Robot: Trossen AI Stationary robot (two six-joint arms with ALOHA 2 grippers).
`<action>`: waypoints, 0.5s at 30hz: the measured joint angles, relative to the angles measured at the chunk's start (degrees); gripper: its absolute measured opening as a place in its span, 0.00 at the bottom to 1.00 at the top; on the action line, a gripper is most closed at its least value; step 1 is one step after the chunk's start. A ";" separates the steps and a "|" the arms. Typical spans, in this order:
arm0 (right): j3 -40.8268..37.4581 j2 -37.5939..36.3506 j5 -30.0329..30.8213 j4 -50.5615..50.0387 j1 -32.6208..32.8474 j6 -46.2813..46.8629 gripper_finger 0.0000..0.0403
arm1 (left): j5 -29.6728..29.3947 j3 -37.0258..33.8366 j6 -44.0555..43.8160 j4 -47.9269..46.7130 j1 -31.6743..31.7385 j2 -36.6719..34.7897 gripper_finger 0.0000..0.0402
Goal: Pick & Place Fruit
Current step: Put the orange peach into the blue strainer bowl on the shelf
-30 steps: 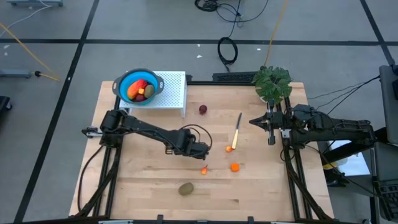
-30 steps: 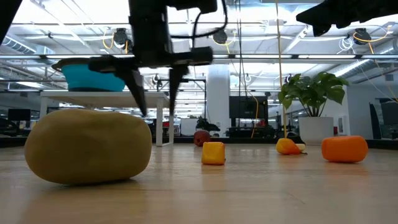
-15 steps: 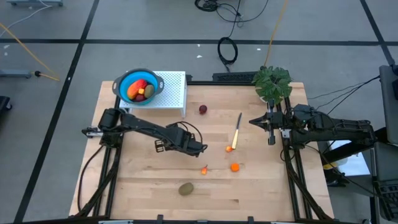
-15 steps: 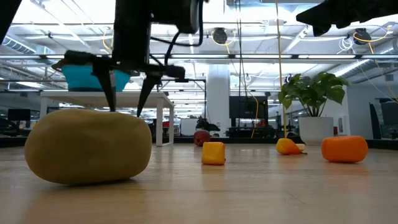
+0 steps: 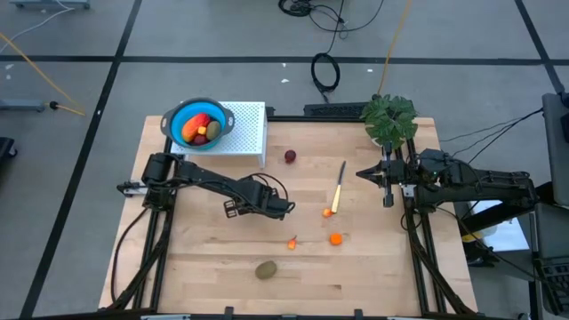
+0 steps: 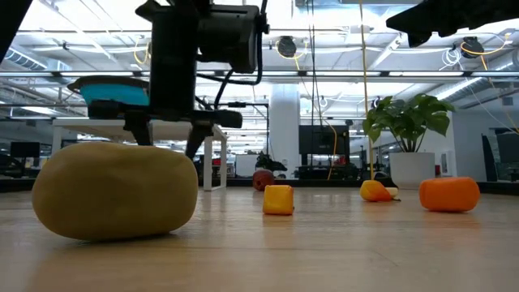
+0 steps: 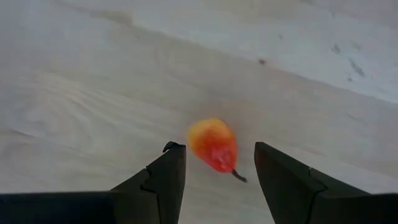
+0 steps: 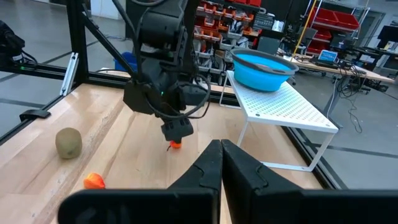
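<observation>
My left gripper (image 7: 220, 148) is open and points down at mid-table (image 5: 262, 211), one finger on each side of a small orange-red pear-shaped fruit (image 7: 212, 144) lying on the wood, without touching it. That fruit also shows below the left gripper (image 8: 179, 127) as an orange spot (image 8: 176, 144). The arm hides it in the high view, and the brown-green oval (image 6: 113, 191) hides it in the low view. My right gripper (image 8: 221, 155) is shut and waits at the table's right side (image 5: 384, 178).
A blue bowl (image 5: 200, 124) with fruit in it stands on a white rack (image 5: 249, 133) at far left. Loose on the table are a dark red ball (image 5: 290, 156), the oval (image 5: 265, 269), orange pieces (image 5: 335, 238) (image 5: 292, 242) (image 5: 327, 212), a yellow-handled knife (image 5: 340, 182) and a potted plant (image 5: 389, 117).
My left gripper has moved toward the table's left edge and come down. In the low view its open fingers have shifted from beside the oval to behind its top. The fruit on the table has stayed put.
</observation>
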 joint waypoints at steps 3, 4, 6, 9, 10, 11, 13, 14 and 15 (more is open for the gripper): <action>0.00 0.00 0.00 0.00 0.00 -0.01 0.00 | 0.54 -1.43 -0.31 1.90 0.05 0.00 0.48; 0.00 0.00 0.00 0.00 0.00 -0.01 0.00 | 0.61 -1.75 -0.77 2.14 0.05 0.00 0.48; 0.00 0.00 0.00 0.00 0.00 -0.01 0.00 | 1.04 -2.51 -1.26 2.85 0.05 -0.01 0.48; 0.00 0.00 0.00 0.00 0.00 -0.01 0.00 | 2.01 -3.92 -1.42 4.87 0.05 0.00 0.48; 0.00 0.00 0.00 0.00 0.00 -0.01 0.00 | 2.14 -4.25 -1.42 5.48 0.05 0.00 0.48; 0.00 0.00 0.00 0.02 0.00 -0.01 0.00 | 2.23 -4.55 -1.42 6.43 0.05 0.00 0.48; 0.00 0.00 0.00 0.02 0.00 -0.01 0.00 | 2.29 -5.31 -1.33 8.16 0.03 0.00 0.48; 0.00 0.00 0.00 0.02 0.00 0.00 0.00 | 2.33 -5.55 -1.35 8.36 0.05 0.02 0.48; 0.00 0.00 0.00 0.02 0.00 -0.01 0.00 | 2.32 -5.68 -1.38 8.37 0.05 0.01 0.48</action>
